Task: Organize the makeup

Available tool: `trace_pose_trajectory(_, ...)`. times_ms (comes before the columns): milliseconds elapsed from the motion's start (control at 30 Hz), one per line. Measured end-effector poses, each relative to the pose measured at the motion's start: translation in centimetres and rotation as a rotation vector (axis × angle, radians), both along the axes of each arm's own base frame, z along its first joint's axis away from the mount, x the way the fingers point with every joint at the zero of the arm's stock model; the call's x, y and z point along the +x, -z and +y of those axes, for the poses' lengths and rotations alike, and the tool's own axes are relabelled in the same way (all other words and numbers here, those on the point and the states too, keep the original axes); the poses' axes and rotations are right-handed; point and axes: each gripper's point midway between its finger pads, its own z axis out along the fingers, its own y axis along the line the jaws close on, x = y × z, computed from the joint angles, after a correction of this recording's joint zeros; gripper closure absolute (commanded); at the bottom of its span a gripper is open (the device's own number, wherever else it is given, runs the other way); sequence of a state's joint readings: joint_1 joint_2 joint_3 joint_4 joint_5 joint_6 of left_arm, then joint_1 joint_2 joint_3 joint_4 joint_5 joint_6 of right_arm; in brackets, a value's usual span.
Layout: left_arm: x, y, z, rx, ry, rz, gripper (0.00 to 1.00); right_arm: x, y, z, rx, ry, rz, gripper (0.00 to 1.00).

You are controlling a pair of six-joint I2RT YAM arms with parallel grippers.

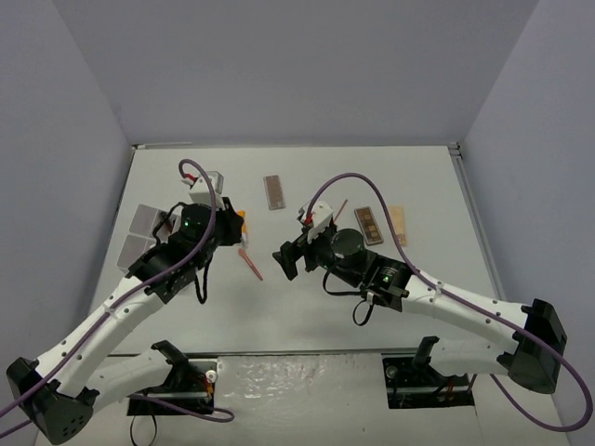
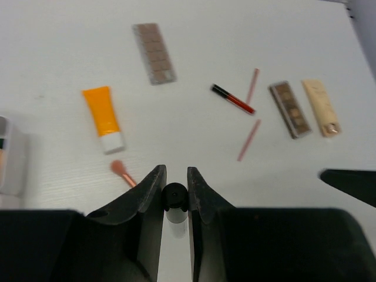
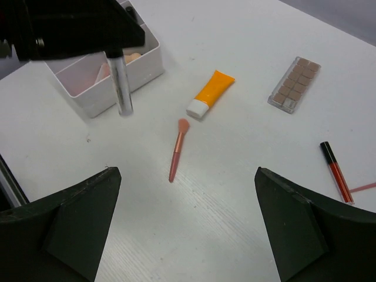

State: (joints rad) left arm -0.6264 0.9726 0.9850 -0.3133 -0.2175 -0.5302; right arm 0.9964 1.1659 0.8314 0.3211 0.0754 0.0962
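1. Noted left gripper (image 2: 175,175) clenched on a silver stick (image 3: 121,82), held upright off the table, near the orange tube (image 3: 211,93) on its box (image 3: 144,70) side.
2. Noted right gripper (image 3: 187,173) released, jaws wide, nothing between them, hovering near the orange tube's capped end.
3. Found brush (image 3: 177,150) lying just beside the orange tube's white cap, not touching.
4. Found palette (image 2: 154,53) flat past the orange tube's crimped end, apart.
5. Found red stick (image 2: 233,98), two pink sticks (image 2: 252,86), second palette (image 2: 289,109) and beige tube (image 2: 321,107) well apart from the orange tube, away from the box; beige tube farthest.
6. Found box on the orange tube's other side, contents unclear.
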Motion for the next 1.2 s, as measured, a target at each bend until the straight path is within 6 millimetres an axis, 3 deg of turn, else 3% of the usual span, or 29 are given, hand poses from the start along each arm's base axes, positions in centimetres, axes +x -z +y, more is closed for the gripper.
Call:
trace_pose_trajectory(233,4.7,0.6,13.3,0.179,-0.409,-0.014,1.0,0.9,0.5,-3.1,-0.031,0.074,-0.006,0.02)
trace_pose_trajectory(367,7.2,2.1,17.8,0.255,-0.528,0.01,1.0,1.0,1.7,-4.6,-0.056,0.102,0.001,0.02)
trace_pose_trajectory(500,9.7,5.7,19.8,0.321,-0.552,0.089,1.0,0.8,3.3,-5.6,-0.095,0.115,0.019,0.02)
trace_pose_trajectory(667,11.3,9.2,20.6,0.367,-0.548,0.16,1.0,0.6,4.1,-7.0,-0.122,0.131,0.026,0.02)
trace_pose_trajectory(900,12.7,8.4,21.7,0.376,-0.581,0.09,1.0,1.2,3.2,-7.9,-0.102,0.159,0.008,0.02)
trace_pose_trajectory(1100,12.3,9.8,22.7,0.399,-0.598,0.091,1.0,1.3,3.2,-8.1,-0.103,0.166,0.009,0.02)
trace_pose_trajectory(1200,11.9,10.7,22.7,0.414,-0.591,0.109,0.87,1.4,3.3,-8.1,-0.106,0.169,0.009,0.02)
